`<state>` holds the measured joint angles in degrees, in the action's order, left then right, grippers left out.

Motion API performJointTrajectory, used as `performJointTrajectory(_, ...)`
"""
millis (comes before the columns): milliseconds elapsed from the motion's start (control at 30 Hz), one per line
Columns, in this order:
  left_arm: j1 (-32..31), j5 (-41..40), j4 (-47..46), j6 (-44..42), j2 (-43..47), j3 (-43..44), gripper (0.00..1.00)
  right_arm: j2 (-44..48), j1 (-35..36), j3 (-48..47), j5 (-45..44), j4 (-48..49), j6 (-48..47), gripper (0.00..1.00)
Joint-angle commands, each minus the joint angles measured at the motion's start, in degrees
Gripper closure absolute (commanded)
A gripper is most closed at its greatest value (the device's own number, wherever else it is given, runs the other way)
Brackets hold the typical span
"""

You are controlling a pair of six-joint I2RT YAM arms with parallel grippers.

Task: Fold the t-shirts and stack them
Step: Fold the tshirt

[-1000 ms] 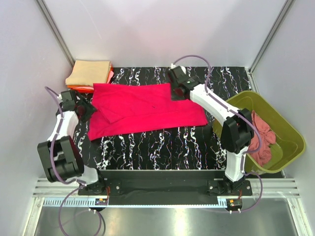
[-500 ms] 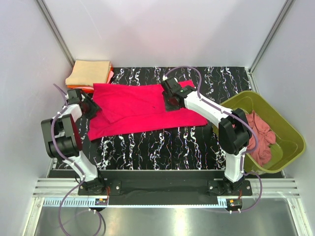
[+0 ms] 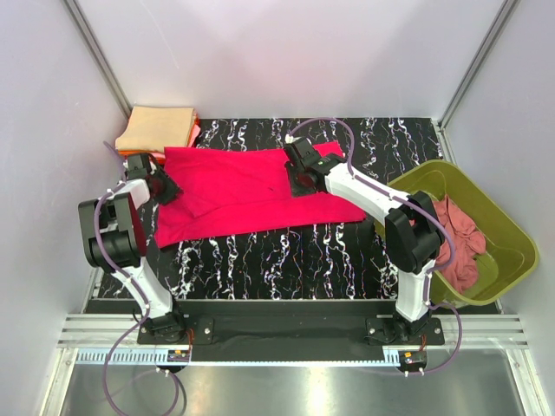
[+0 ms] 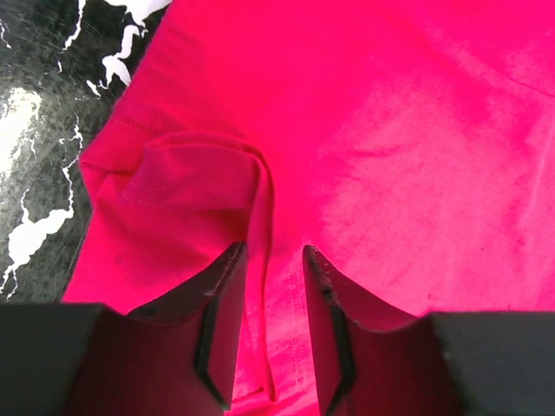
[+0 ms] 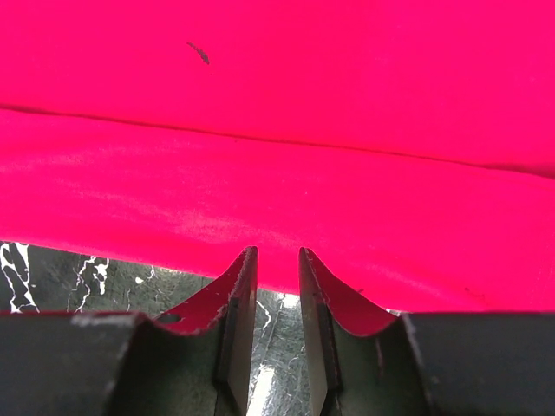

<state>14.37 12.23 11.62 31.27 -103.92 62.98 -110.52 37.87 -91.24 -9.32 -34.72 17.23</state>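
Note:
A bright crimson-pink t-shirt (image 3: 251, 192) lies spread flat across the black marbled table. My left gripper (image 3: 169, 189) is at its left sleeve. In the left wrist view the jaws (image 4: 272, 251) stand a little apart over the cloth (image 4: 390, 130), with a raised fold of the sleeve (image 4: 260, 199) running between them, not pinched. My right gripper (image 3: 297, 180) is above the shirt's right part. In the right wrist view its jaws (image 5: 277, 253) are narrowly apart at the shirt's edge (image 5: 277, 191), with bare table between them.
A stack of folded shirts (image 3: 158, 130), tan on top and orange-red below, sits at the back left corner. An olive-green tub (image 3: 512, 227) stands at the right and holds a crumpled dusty rose shirt (image 3: 460, 238). Walls close in on the sides and back.
My left gripper swung back and inward onto the shirt's left sleeve. My right gripper came down and forward, slightly left, above the shirt, then held still. The shirt has barely shifted.

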Motion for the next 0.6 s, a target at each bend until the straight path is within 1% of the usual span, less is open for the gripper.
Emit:
performJointTrajectory(0,-0.22,0.6,-2.57,-0.94,-0.67,2.5,0.64,1.97,-0.07,-0.08,-0.08,2.38,-1.5,0.67)
performJointTrajectory(133,-0.66,1.13,-2.65,-1.47,-0.41,3.46,0.8,2.06,-0.07,0.1,-0.87,2.64,-1.85,0.67)
performJointTrajectory(167,-1.01,1.3,-2.65,-1.65,-0.41,3.64,0.89,2.15,-0.07,0.1,-0.96,2.55,-1.85,0.67)
performJointTrajectory(200,-1.1,1.65,-2.57,-1.82,-0.41,3.99,0.96,2.15,-0.07,0.19,-1.05,2.64,-1.77,0.67)
performJointTrajectory(233,-1.36,1.92,-2.83,-1.91,-0.41,4.51,1.0,2.15,-0.07,0.27,-1.05,2.73,-1.85,0.67)
performJointTrajectory(400,-3.47,4.12,-6.25,-2.88,0.38,4.78,1.0,2.15,0.01,0.54,-1.31,2.9,-1.94,0.67)
performJointTrajectory(567,-4.88,5.35,-7.75,-3.93,-0.14,6.27,1.0,2.15,-0.08,0.54,-1.4,2.9,-2.12,0.67)
